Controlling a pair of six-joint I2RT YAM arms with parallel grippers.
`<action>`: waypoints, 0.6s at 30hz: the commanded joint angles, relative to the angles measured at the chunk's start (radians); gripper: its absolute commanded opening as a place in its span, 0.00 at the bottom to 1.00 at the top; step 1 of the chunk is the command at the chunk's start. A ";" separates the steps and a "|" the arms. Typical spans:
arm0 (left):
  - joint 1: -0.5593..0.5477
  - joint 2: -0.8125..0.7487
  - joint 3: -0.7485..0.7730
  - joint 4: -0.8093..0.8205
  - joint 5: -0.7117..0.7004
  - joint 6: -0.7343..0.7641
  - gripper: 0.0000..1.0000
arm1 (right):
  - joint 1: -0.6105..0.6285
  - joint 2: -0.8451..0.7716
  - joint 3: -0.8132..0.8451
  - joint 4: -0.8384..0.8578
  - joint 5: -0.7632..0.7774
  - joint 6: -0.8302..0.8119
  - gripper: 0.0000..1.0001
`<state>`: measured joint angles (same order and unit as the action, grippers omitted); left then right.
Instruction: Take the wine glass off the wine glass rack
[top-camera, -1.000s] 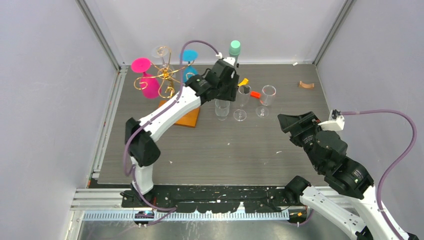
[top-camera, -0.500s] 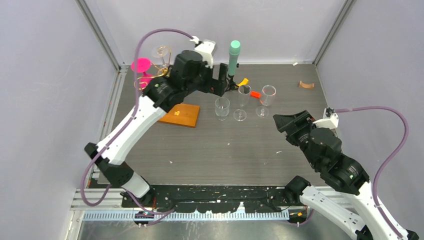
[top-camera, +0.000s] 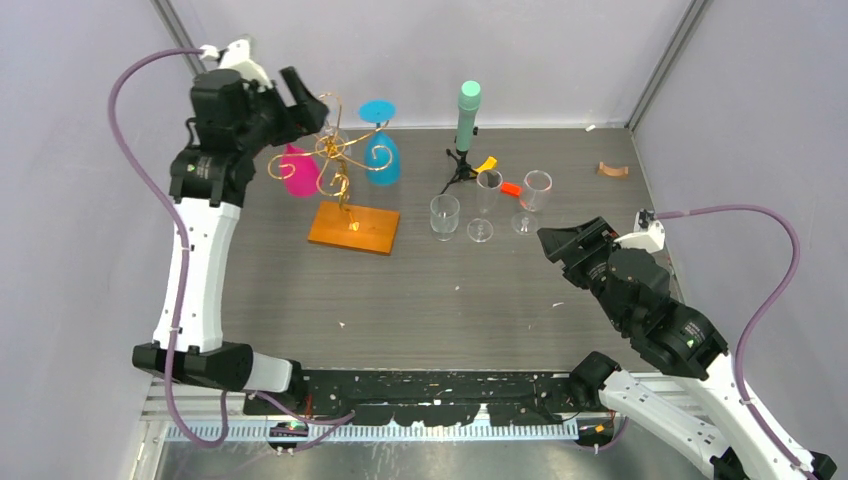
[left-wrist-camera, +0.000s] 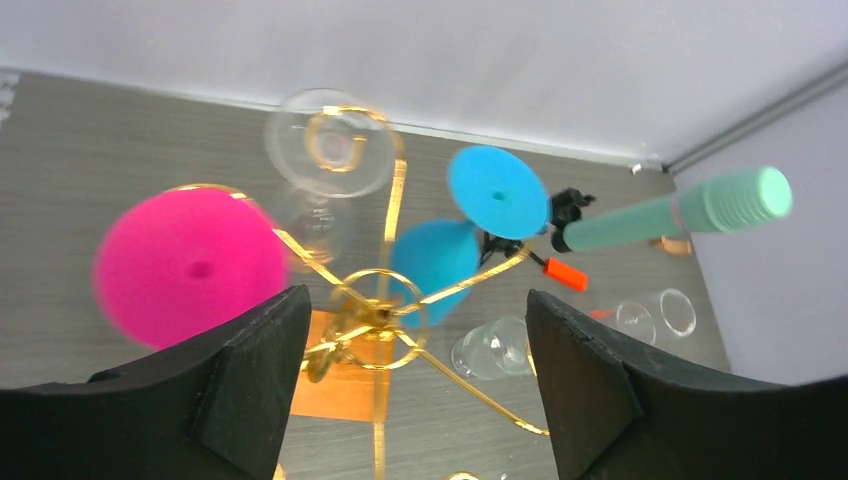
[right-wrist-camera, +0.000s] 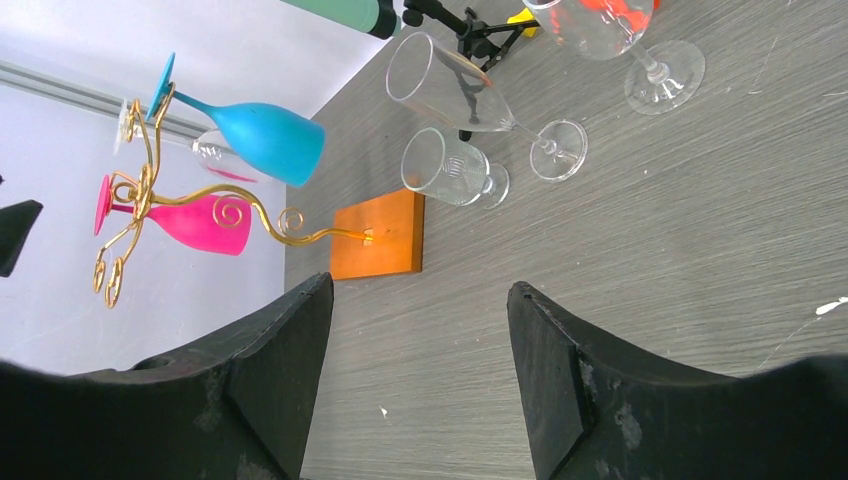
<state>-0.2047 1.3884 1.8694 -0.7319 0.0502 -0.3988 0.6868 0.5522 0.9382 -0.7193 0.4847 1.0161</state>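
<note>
Nothing is lifted yet: the pink glass (top-camera: 298, 172), blue glass (top-camera: 383, 155) and clear glass (left-wrist-camera: 328, 148) all hang on the rack (top-camera: 352, 227), the left claw (left-wrist-camera: 412, 305) poised above them, spread wide and empty.

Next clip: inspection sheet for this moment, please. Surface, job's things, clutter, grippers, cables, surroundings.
Surface: grey wood-grain table, few white flecks.
Job's things: wine glass rack upright on its wooden base; pink glass, blue glass and clear glass hang upside down on it.
Clutter: mint-green cylinder on tripod; three clear glasses standing; small orange and yellow bits.
Grippers: left gripper open above the rack, empty; right gripper open, empty, over the table.
Cables: purple cable looping off each arm.
Surroundings: plain walls, metal frame posts.
</note>
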 joint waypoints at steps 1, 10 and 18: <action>0.192 -0.039 -0.057 0.047 0.249 -0.143 0.79 | -0.002 0.006 0.003 0.046 0.010 0.006 0.69; 0.541 -0.085 -0.287 0.233 0.501 -0.355 0.77 | -0.001 0.012 0.007 0.046 0.010 -0.002 0.69; 0.565 -0.058 -0.347 0.341 0.609 -0.438 0.69 | -0.001 0.021 0.004 0.047 0.015 -0.004 0.69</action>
<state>0.3565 1.3533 1.5387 -0.5217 0.5522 -0.7734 0.6868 0.5587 0.9382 -0.7181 0.4782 1.0157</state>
